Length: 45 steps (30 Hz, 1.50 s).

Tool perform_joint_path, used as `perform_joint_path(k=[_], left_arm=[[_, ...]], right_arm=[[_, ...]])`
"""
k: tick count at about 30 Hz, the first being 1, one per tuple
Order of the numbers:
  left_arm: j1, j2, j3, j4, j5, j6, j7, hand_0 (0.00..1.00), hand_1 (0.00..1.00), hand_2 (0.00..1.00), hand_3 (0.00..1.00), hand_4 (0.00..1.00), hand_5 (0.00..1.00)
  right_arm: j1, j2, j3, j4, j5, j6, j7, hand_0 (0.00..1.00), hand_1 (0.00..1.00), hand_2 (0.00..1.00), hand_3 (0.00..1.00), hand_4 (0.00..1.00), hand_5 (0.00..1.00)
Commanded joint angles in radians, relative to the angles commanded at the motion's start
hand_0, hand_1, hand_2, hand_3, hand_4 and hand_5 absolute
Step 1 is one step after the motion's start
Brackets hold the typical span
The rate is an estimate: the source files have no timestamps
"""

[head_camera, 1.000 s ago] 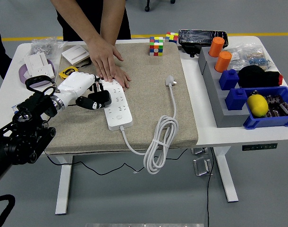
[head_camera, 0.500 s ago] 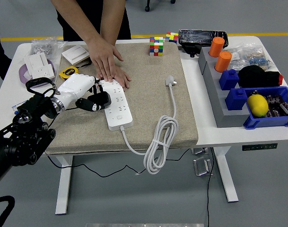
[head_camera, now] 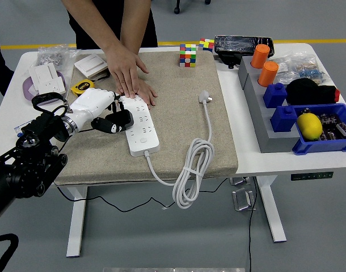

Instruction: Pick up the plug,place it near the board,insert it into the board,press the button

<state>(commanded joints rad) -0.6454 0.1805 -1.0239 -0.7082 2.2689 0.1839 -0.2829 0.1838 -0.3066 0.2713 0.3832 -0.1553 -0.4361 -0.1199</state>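
Nearest the camera, the coiled white cable (head_camera: 189,173) hangs off the front edge of the beige fabric mat (head_camera: 178,113) that covers the white desk (head_camera: 249,147); the loops are bundled, probably to keep slack out of the working area; from the coil one run leads up the mat to the white three-pin plug (head_camera: 205,97), which lies loose and flat, well apart from any hand, so the picking up does not look begun with that one.

A little farther in, the long white power strip (head_camera: 140,126), the task's board, lies diagonally on the mat; the robot's left hand (head_camera: 102,110), white-shelled with dark fingertips, sits at the strip's left edge with its fingers curled round a small black plug-like object (head_camera: 119,120) held just against the sockets; whether its pins are already in I cannot tell; the pose suggests aligning or seating it.

Beyond that, a person's hand (head_camera: 130,73) presses flat on the strip's far end, evidently to stop it sliding under the push.

Farthest back stands a multicoloured puzzle cube (head_camera: 188,55), clear of the work; the right arm is out of sight.
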Motion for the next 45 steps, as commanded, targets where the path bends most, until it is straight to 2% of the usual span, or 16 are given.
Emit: perform_joint_path(k=[1, 2, 7, 8, 13, 14, 19, 20, 31, 32, 37, 38, 40, 43, 44, 45], left_arm=[[0.000, 0.000, -0.001, 0.000, 0.000, -0.001, -0.001, 0.510, 0.481, 0.379, 0.459, 0.557, 0.095], [-0.001, 0.000, -0.001, 0.000, 0.000, -0.003, -0.001, 0.530, 0.533, 0.485, 0.521, 0.695, 0.162], [-0.001, 0.000, -0.006, 0.002, 0.000, -0.015, -0.003, 0.530, 0.533, 0.485, 0.521, 0.695, 0.162], [-0.001, 0.000, -0.006, 0.003, 0.000, -0.017, -0.003, 0.596, 0.675, 0.571, 0.569, 0.834, 0.200], [-0.002, 0.000, -0.009, 0.006, 0.000, -0.021, -0.002, 0.596, 0.675, 0.571, 0.569, 0.834, 0.200], [-0.002, 0.000, -0.010, 0.006, 0.000, -0.021, -0.002, 0.692, 0.766, 0.728, 0.681, 0.911, 0.235], [-0.003, -0.001, -0.015, 0.007, 0.000, -0.024, -0.001, 0.692, 0.766, 0.728, 0.681, 0.911, 0.235], [-0.003, -0.001, -0.015, 0.007, 0.000, -0.025, -0.001, 0.759, 0.817, 0.775, 0.771, 0.986, 0.277], [0.004, 0.002, -0.017, -0.006, 0.000, -0.041, -0.002, 0.786, 0.837, 0.791, 0.787, 0.998, 0.304], [0.006, 0.004, -0.015, -0.014, 0.000, -0.044, -0.002, 0.818, 0.858, 0.808, 0.806, 0.998, 0.417], [0.023, 0.012, -0.043, -0.072, 0.000, -0.095, -0.010, 0.818, 0.858, 0.808, 0.806, 0.998, 0.417], [0.029, 0.014, -0.052, -0.088, 0.000, -0.108, -0.011, 0.898, 0.921, 0.866, 0.856, 0.998, 0.728], [0.051, 0.013, -0.084, -0.131, 0.000, -0.131, -0.006, 0.898, 0.921, 0.866, 0.856, 0.998, 0.728], [0.109, -0.006, -0.159, -0.222, -0.025, -0.149, 0.025, 0.898, 0.921, 0.866, 0.856, 0.998, 0.728], [0.133, -0.018, -0.184, -0.256, -0.054, -0.150, 0.045, 0.966, 0.978, 0.953, 0.953, 0.998, 0.998], [0.164, -0.033, -0.214, -0.300, -0.100, -0.153, 0.079, 0.966, 0.978, 0.953, 0.953, 0.998, 0.998]], right_arm=[[0.000, 0.000, 0.000, 0.000, 0.000, 0.000, 0.000, 0.836, 0.761, 0.748, 0.778, 0.998, 0.998], [0.000, 0.000, 0.000, 0.000, 0.000, 0.000, 0.000, 0.837, 0.761, 0.748, 0.778, 0.998, 0.998], [0.001, 0.001, 0.002, 0.000, -0.001, 0.001, -0.001, 0.837, 0.761, 0.748, 0.778, 0.998, 0.998], [0.001, 0.001, 0.002, 0.000, -0.001, 0.001, -0.001, 0.840, 0.761, 0.748, 0.779, 0.998, 0.998], [0.003, 0.000, 0.001, 0.000, 0.000, 0.000, -0.001, 0.840, 0.761, 0.748, 0.779, 0.998, 0.998], [0.003, 0.000, 0.002, 0.000, 0.000, 0.000, -0.001, 0.839, 0.762, 0.748, 0.779, 0.998, 0.998], [0.003, 0.000, 0.004, 0.000, 0.000, 0.000, -0.001, 0.839, 0.762, 0.748, 0.779, 0.998, 0.998], [0.002, 0.000, 0.003, 0.000, 0.000, 0.000, 0.000, 0.838, 0.762, 0.748, 0.779, 0.998, 0.998], [0.001, 0.001, 0.006, 0.000, -0.002, -0.001, 0.000, 0.840, 0.762, 0.748, 0.778, 0.998, 0.998], [0.000, 0.001, 0.007, 0.000, -0.001, -0.001, 0.000, 0.840, 0.762, 0.748, 0.779, 0.998, 0.998], [0.000, 0.002, 0.008, 0.000, -0.002, -0.001, -0.001, 0.840, 0.762, 0.748, 0.779, 0.998, 0.998], [0.000, 0.002, 0.008, 0.000, -0.002, -0.001, -0.001, 0.839, 0.762, 0.748, 0.778, 0.998, 0.998], [0.000, 0.003, 0.009, -0.001, -0.002, -0.001, -0.001, 0.839, 0.762, 0.748, 0.778, 0.998, 0.998], [-0.003, 0.005, 0.011, -0.001, -0.004, -0.001, -0.001, 0.839, 0.762, 0.748, 0.778, 0.998, 0.998], [-0.005, 0.006, 0.013, -0.001, -0.005, -0.002, -0.001, 0.839, 0.762, 0.749, 0.778, 0.998, 0.998], [-0.007, 0.007, 0.014, -0.001, -0.006, -0.002, -0.001, 0.839, 0.762, 0.749, 0.778, 0.998, 0.998]])
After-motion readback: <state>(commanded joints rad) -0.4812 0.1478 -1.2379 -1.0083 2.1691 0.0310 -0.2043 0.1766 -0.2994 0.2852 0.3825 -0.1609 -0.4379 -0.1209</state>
